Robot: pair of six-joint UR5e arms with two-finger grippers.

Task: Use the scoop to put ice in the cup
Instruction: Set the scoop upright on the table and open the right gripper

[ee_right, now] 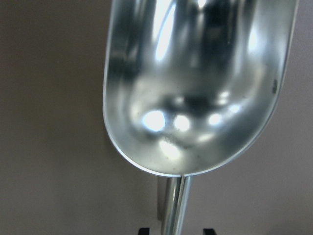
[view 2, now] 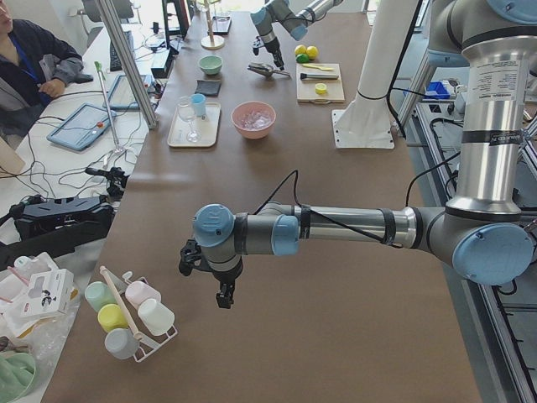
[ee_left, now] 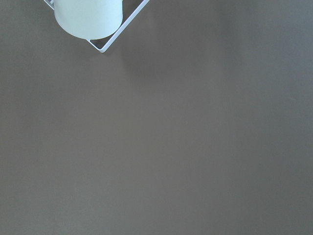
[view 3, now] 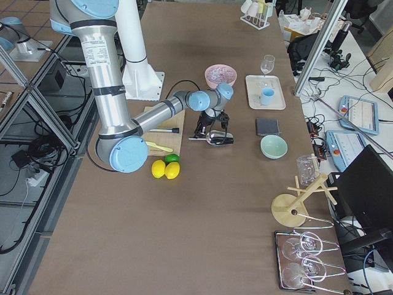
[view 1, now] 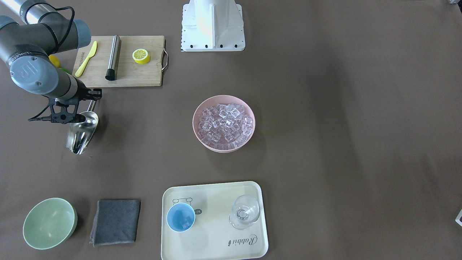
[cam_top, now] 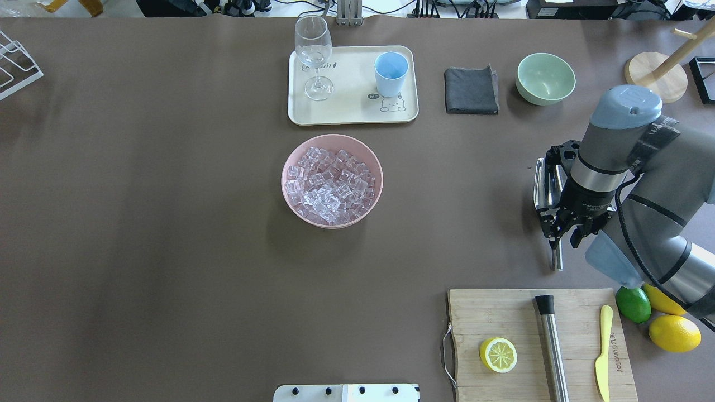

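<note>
Nearly finished, I judge: the right fingers [cam_top: 563,233] stand spread either side of the handle of the scoop [view 1: 82,133], which lies empty on the counter [view 1: 325,144], trough just ahead of them. The ice [view 1: 223,122] is heaped in a pink bowl [view 1: 196,127] well apart from them, the cup [view 1: 180,216] farther off on a tray [view 1: 216,240]; gripping, scooping and pouring are done, and only withdrawing the arm remains. Whether the distant left fingers [view 2: 224,297] are spread I cannot tell
</note>
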